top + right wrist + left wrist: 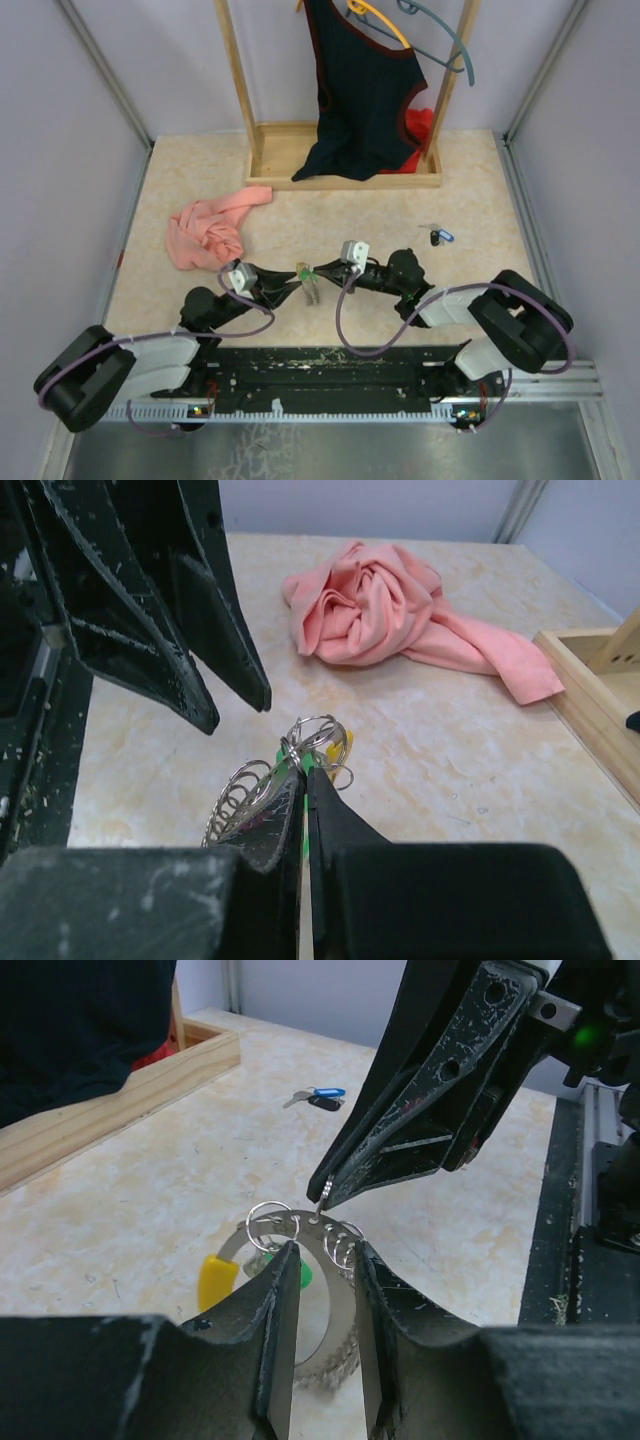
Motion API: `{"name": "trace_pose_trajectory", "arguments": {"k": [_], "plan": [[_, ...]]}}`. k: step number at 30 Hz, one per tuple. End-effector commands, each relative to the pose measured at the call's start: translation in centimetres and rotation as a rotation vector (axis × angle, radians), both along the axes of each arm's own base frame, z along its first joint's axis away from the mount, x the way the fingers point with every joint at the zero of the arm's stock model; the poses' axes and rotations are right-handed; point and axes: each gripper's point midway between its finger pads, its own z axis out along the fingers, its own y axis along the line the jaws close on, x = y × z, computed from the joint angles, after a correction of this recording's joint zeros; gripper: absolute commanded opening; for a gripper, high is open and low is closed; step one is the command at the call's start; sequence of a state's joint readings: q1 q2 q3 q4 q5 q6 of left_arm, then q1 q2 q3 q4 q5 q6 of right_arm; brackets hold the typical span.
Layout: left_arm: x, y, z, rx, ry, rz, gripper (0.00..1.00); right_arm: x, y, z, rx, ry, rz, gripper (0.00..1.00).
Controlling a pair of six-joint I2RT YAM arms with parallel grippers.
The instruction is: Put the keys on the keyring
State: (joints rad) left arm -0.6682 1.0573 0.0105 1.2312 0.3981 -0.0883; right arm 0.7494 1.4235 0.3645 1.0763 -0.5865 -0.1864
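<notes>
Left fingers (278, 1295) parted just short of the keyring (240, 1243) in the air, right fingers (345, 1175) clenched on its top edge, green key (300, 1274) close against it, blue and black keys (438, 237) lying apart, far right.

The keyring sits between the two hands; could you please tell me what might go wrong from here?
1. The right hand seems to pinch the keyring only by its very tips while the left hand is open just short of it, so the ring could slip or twist free.
2. The two hands sit almost tip to tip; a small move might knock them together.
3. The blue and black keys lie far off, so fetching them means one hand leaving.
</notes>
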Motion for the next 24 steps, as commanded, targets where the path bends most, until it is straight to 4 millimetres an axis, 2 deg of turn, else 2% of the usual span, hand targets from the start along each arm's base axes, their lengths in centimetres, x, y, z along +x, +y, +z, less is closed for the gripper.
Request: {"name": "trace_pose_trajectory", "arguments": {"k": [1, 13, 24], "plan": [[-1.1, -0.4, 2.4, -0.105, -0.053, -0.069, 0.33, -0.1, 0.0, 4.9, 0.215, -0.003, -0.009, 0.0], [-0.2, -1.2, 1.6, -0.098, -0.047, -0.089, 0.29, -1.5, 0.1, 4.7, 0.345, 0.091, 0.049, 0.0], [0.3, -1.5, 0.5, -0.08, -0.055, -0.092, 0.28, -2.2, 2.6, 2.9, 0.309, 0.157, 0.133, 0.0]]}}
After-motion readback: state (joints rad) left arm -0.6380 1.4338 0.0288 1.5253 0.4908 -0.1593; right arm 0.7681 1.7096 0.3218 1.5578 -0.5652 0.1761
